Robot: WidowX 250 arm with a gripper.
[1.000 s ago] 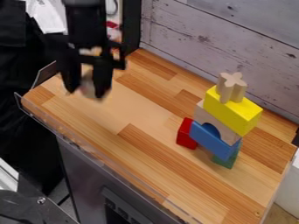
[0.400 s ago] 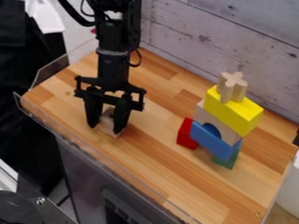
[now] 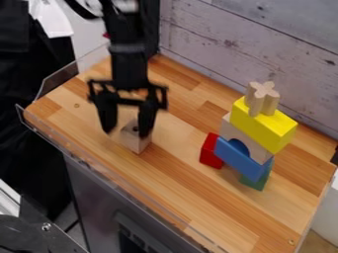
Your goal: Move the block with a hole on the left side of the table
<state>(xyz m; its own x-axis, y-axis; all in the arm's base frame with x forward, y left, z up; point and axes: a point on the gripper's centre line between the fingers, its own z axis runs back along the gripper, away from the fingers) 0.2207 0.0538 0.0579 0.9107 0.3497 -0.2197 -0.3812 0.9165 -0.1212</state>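
On the left part of the table: one block with a hole, pale bare wood, set down on the boards, its small dark hole in view near the top. Position: well apart from the stack, as the task asks.

Above and around it: one black claw, open, its two fingers spread wide. One finger stands clear of the block; the other overlaps its upper right part in this view, and whether it touches cannot be told.

At the right part of the table, one stack: red block; blue block, slanting; green block, low down; pale arch block; yellow block, resting above the arch; star-shaped wooden piece, upright on top.

Step in hand, by judgement: the release. The placing looks all but complete, with only the withdrawal of the claw outstanding.

Next move, by judgement: a straight, slow lift with the fingers kept wide, then retreat away from the block. Point of care: the overlapping finger, which could catch the block's edge and tip or drag it. A slight shift of the claw toward that finger's side may be wanted before rising.
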